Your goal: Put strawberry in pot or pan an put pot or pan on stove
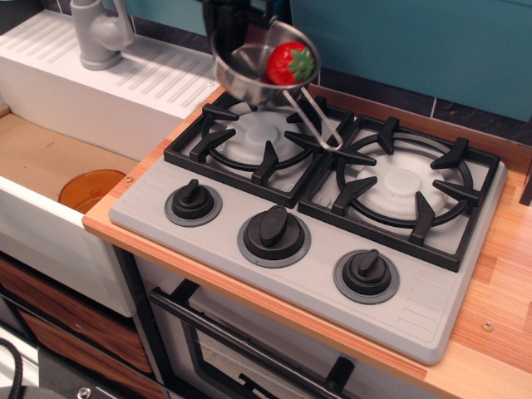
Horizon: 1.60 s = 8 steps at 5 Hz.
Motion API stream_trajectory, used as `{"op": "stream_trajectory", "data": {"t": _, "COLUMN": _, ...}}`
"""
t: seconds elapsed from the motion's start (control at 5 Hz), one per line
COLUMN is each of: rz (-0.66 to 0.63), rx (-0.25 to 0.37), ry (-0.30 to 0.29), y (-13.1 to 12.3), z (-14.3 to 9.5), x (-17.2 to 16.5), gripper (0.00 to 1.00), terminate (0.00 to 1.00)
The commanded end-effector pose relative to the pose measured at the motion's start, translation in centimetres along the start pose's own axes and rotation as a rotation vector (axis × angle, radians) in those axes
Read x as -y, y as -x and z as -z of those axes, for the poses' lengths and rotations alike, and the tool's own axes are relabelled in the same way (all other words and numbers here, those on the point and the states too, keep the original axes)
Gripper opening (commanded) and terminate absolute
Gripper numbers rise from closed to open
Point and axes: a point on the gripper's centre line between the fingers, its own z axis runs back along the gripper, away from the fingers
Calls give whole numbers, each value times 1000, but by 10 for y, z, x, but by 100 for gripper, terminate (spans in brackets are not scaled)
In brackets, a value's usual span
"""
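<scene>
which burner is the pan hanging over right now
The left burner, nearer the sink. The pan with the strawberry hangs above its back edge; the right burner has nothing over it.

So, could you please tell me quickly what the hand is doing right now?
Hand: closed on the pan's rim, holding it tilted above the stove, strawberry inside.

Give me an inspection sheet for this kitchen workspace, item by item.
Surface: wooden counter carrying the grey two-burner toy stove.
Job's things: glossy red plastic strawberry lies inside the shallow steel pan, held tilted above the left burner, wire handle pointing down.
Clutter: orange round disc in the sink.
Gripper: dark gripper at the pan's far rim; jaws hidden.
Cables: black cable at the bottom-left corner.
Surroundings: grey faucet, teal wall.
</scene>
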Motion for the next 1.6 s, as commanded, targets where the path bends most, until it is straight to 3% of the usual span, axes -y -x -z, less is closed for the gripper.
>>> {"op": "stream_trajectory", "data": {"t": 0.0, "rz": -45, "rx": 89, "ry": -10, "y": 10, "z": 21, "x": -9, "gripper": 0, "terminate": 0}}
{"op": "stream_trajectory", "data": {"t": 0.2, "rz": -73, "rx": 113, "ry": -6, "y": 19, "z": 41, "x": 1, "gripper": 100, "terminate": 0}}
{"op": "stream_trajectory", "data": {"t": 0.4, "rz": -84, "rx": 106, "ry": 7, "y": 28, "z": 40, "x": 10, "gripper": 100, "terminate": 0}}
{"op": "stream_trajectory", "data": {"t": 1.0, "rz": -101, "rx": 4, "ry": -33, "y": 38, "z": -34, "x": 31, "gripper": 100, "terminate": 0}}
{"op": "stream_trajectory", "data": {"t": 1.4, "rz": -88, "rx": -38, "ry": -40, "y": 35, "z": -62, "x": 41, "gripper": 100, "terminate": 0}}
